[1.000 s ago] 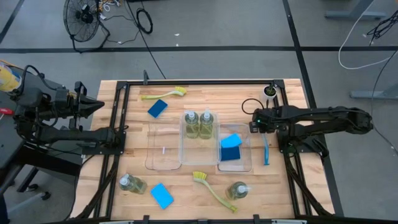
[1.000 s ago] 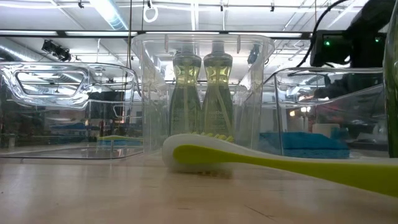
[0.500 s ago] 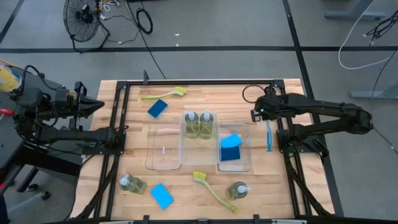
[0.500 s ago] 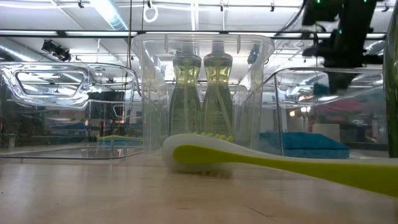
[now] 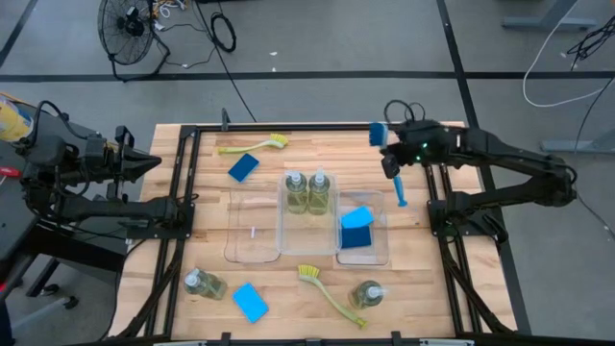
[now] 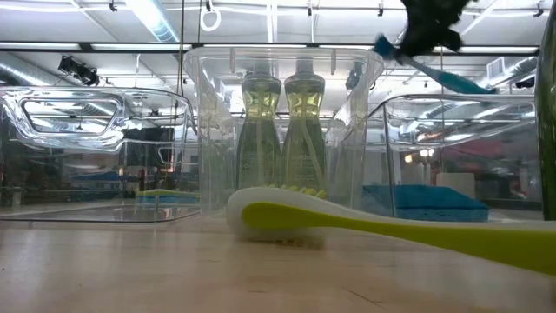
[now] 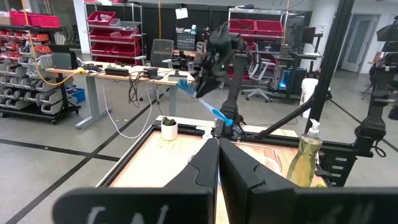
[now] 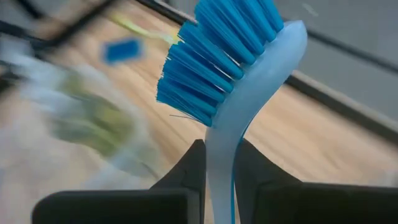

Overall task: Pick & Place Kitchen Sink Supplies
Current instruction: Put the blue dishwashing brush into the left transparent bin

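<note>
Right wrist view: right gripper fingers clamp the blue brush handle.

A blue brush at upper right, blue sponges, yellow-green brushes, yellow-green soap bottles, clear trays, and a pale wood counter.

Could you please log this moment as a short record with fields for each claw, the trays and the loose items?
right claw: shut on the blue dish brush, held in the air over the table's right side
left claw: shut, empty, parked off the table's left edge
middle tray: two soap bottles upright
right tray: two blue sponges
left tray: no supplies
loose on table: two yellow-green brushes, two sponges, two bottles standing up
</note>
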